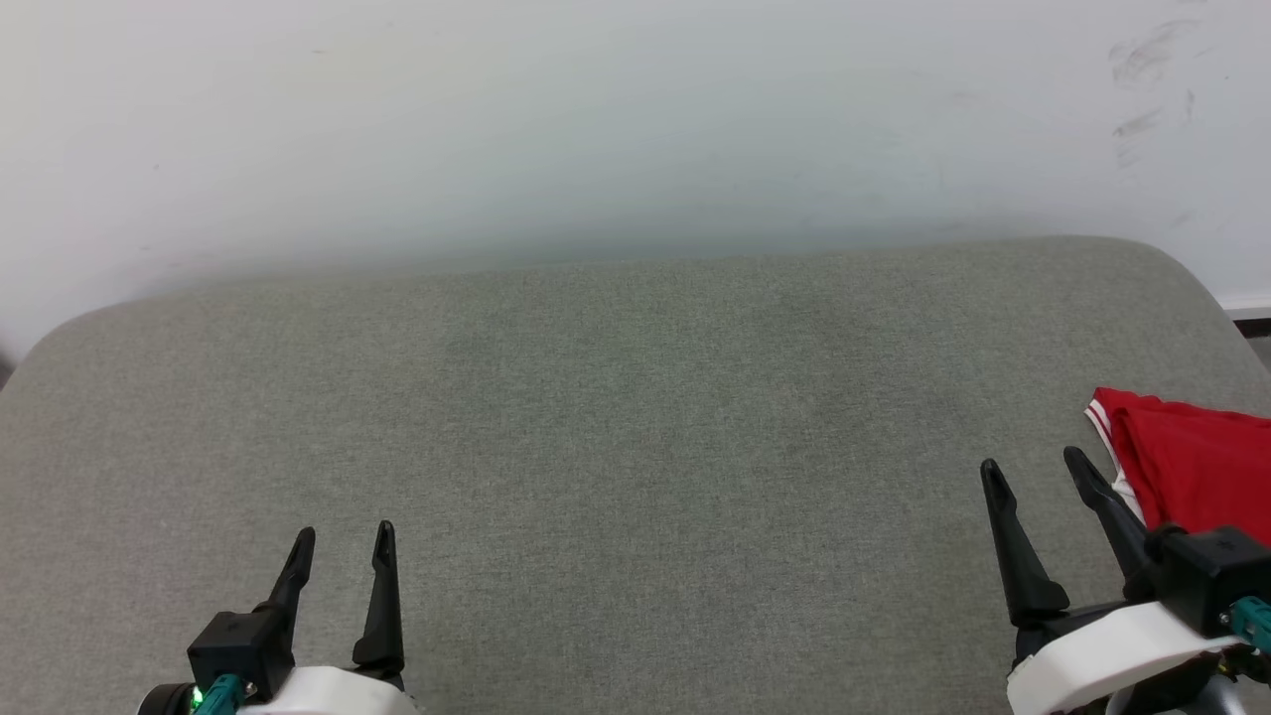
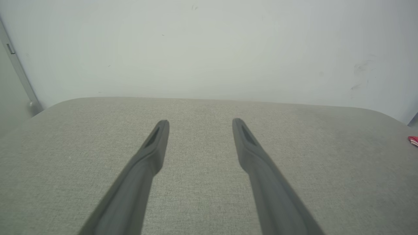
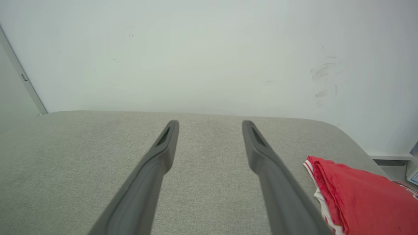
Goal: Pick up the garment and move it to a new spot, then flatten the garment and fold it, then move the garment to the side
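The garment (image 1: 1192,467) is seen lying on the right end of the grey fabric-covered bench (image 1: 635,417), partly cut off by the edge of the head view; in the right wrist view it is shown as a compact red bundle with layered edges and a strip of red-and-white trim along its near left side. Both sets of fingers are spread wide and nothing is held in either. The left gripper (image 1: 346,532) is held low over the bare left part of the bench, well apart from the garment, while the right gripper (image 1: 1032,462) is held just beside the garment's left edge, not touching it as far as can be told. From the neat, stacked look of the cloth and its place at the side, the final step of setting it aside is judged to be done or nearly so, though a fresh start cannot be ruled out. If a pickup is called for, a short reach to the right and a pinch on the layered edge would be needed from the right gripper.
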Tool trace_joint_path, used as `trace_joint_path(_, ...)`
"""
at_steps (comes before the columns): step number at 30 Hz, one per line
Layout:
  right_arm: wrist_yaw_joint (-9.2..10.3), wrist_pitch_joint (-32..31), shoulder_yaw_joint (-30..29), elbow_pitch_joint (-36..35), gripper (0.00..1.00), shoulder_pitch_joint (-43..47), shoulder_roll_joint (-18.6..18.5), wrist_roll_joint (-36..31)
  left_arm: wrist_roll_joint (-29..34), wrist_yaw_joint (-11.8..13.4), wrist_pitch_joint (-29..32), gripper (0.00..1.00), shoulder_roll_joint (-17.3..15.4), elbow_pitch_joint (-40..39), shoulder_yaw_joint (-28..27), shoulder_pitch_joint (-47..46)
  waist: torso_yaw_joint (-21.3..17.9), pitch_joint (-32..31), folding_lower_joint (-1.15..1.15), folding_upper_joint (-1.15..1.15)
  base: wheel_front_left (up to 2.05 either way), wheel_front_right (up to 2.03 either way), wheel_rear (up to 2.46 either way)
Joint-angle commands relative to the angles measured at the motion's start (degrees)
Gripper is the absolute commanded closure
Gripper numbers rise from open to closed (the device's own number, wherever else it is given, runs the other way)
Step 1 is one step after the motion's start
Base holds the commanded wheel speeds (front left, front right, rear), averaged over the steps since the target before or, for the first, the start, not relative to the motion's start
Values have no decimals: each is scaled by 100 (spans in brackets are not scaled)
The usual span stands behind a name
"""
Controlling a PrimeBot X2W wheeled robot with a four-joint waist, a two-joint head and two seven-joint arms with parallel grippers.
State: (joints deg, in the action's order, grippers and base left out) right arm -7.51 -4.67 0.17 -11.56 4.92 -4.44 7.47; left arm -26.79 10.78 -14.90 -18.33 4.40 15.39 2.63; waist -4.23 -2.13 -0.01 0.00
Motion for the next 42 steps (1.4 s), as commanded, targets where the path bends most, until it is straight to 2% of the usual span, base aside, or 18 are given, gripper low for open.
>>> trace_joint_path(1, 4, -13, -8, -31, 0, 40, 34, -16, 49, -26, -40, 0, 12, 26, -27, 35, 0, 4, 1, 0, 0, 0, 0)
trace_joint_path(19, 4, 63, -29, 52, 0, -61, 64, 33, 89, -167, -41, 0, 78, 144, -121, -99, 64, 66, 1, 0, 0, 0, 0)
trace_joint_path(20, 0, 46, -26, 43, 100, -18, 46, 15, 56, -127, -1, 100, 77, 137, -109, -56, 65, 67, 1, 0, 0, 0, 0)
trace_joint_path(24, 0, 61, -5, 157, 100, 24, 52, 91, -37, -146, 31, 100, 136, 225, -99, -14, 69, 70, 1, 0, 0, 0, 0)
trace_joint_path(42, 1, 86, -58, 717, 100, -267, -14, 2187, -1610, -540, 499, 100, 432, 413, -558, -239, 121, 93, 1, 0, 0, 0, 0)
